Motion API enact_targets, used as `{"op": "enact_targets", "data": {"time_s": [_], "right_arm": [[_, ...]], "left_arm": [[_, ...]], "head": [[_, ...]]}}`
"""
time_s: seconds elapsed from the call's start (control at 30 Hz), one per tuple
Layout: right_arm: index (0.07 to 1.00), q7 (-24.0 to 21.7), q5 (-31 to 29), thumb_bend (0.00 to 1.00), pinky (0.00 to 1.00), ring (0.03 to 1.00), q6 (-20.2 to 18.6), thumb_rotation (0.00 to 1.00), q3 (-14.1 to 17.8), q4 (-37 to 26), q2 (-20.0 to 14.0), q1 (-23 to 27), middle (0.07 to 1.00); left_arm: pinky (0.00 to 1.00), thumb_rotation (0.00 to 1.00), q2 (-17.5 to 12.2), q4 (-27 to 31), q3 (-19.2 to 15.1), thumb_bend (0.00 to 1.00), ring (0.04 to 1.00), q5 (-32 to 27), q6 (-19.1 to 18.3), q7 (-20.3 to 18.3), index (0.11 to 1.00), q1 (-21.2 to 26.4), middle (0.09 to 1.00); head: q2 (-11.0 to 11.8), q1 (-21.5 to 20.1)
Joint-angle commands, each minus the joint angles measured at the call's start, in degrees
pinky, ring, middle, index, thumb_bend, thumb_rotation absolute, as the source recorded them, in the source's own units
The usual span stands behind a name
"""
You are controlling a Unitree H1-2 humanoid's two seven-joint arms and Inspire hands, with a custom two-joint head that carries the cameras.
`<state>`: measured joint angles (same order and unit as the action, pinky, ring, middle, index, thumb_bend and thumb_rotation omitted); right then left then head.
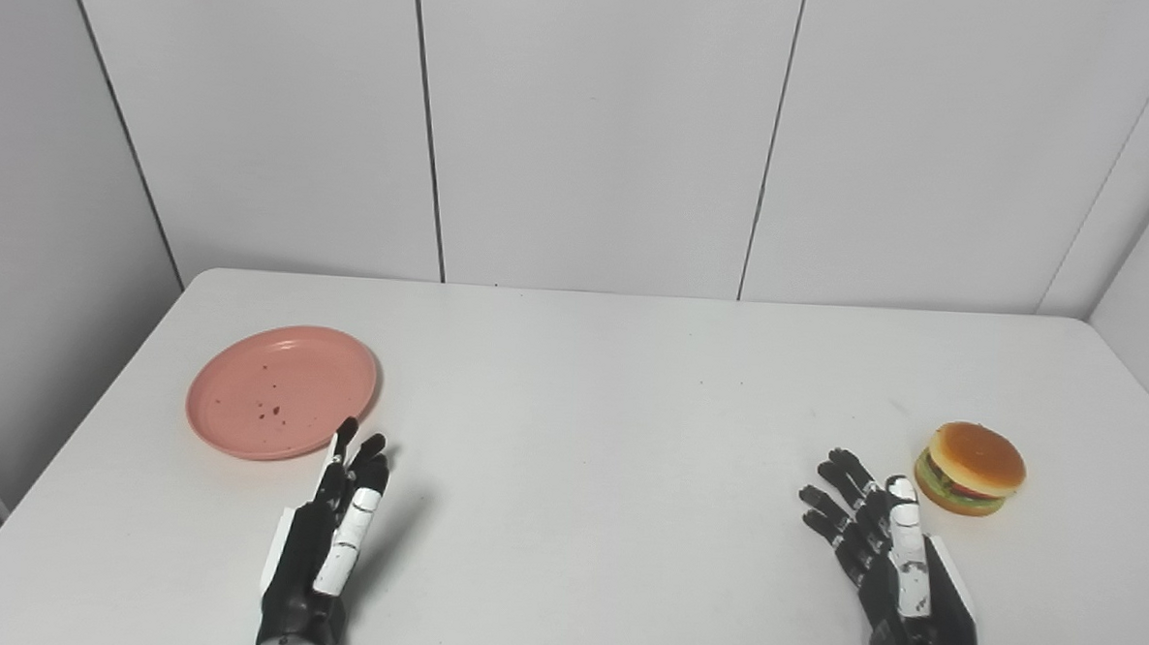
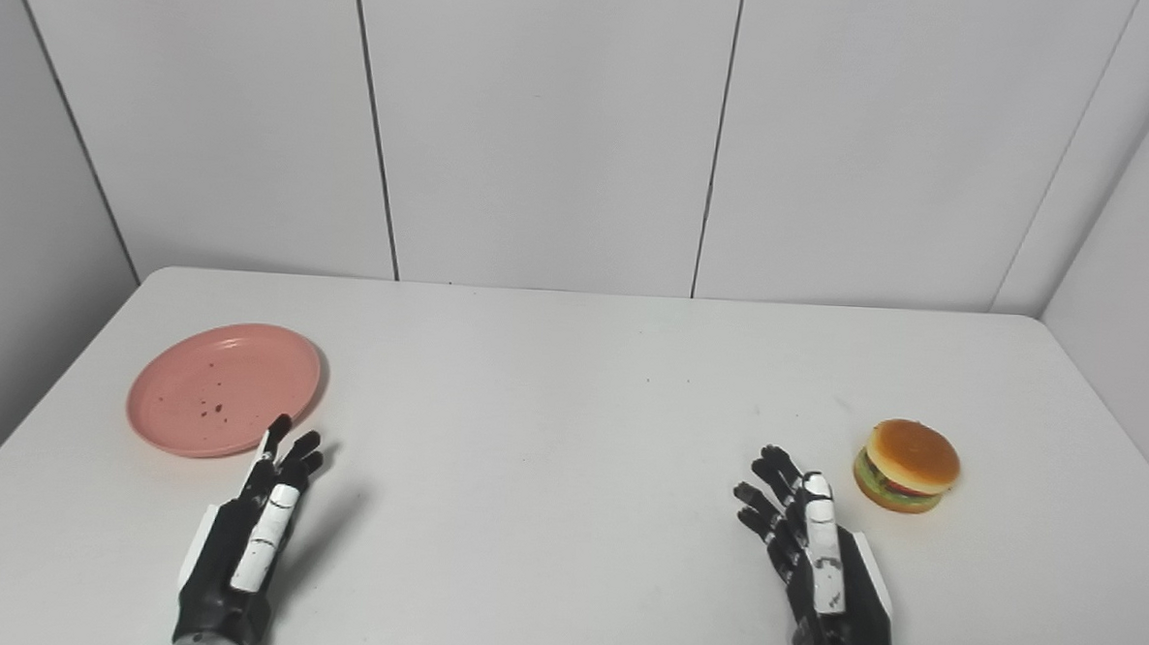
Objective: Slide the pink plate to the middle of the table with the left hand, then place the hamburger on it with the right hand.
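The left hand rises from the near edge of the white bench on its left side, fingers stretched forward and held close together, grasping nothing. Its fingertips reach the near right rim of the pink plate; from these views it cannot be told whether they touch the rim or hang just above it. The right hand comes up from the near edge on the right side, likewise released, its fingers spread a little and pointing away from the robot, holding nothing.

Just beyond the right hand and slightly to its right sits the hamburger, upright on the bench, with a tan bun on top and green and red layers showing at its side. It lies near the fingers but apart from them.

The pink plate rests flat on the left part of the bench, well apart from the hamburger, with a few small dark specks on its inner face. The middle of the bench lies between the two things.

Behind the bench's far edge stands a wall of pale grey panels divided by thin dark seams.
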<state>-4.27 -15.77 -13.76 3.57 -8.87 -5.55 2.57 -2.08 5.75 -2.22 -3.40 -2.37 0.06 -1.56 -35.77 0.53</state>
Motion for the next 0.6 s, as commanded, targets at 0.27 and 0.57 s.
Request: {"op": "enact_targets", "data": {"time_s": [0.27, 0.57], "right_arm": [[0.883, -0.87, -0.23, 0.86, 0.87, 0.845, -1.73, 1.00, -0.61, -1.39, -0.09, 0.56, 0.900], [0.883, -0.84, -0.21, 0.86, 0.87, 0.849, -1.68, 1.00, -0.61, -1.12, 0.04, 0.70, 0.899]], "left_arm": [[0.99, 0.81, -0.43, 0.59, 0.99, 0.75, 0.937, 0.36, -1.08, -0.78, 1.000, 1.46, 0.939], [0.99, 0.80, -0.63, 0.42, 1.18, 0.73, 0.937, 0.24, -1.07, -0.92, 1.000, 1.48, 0.940]], "head": [[0.08, -0.02], [0.09, -0.18]]}}
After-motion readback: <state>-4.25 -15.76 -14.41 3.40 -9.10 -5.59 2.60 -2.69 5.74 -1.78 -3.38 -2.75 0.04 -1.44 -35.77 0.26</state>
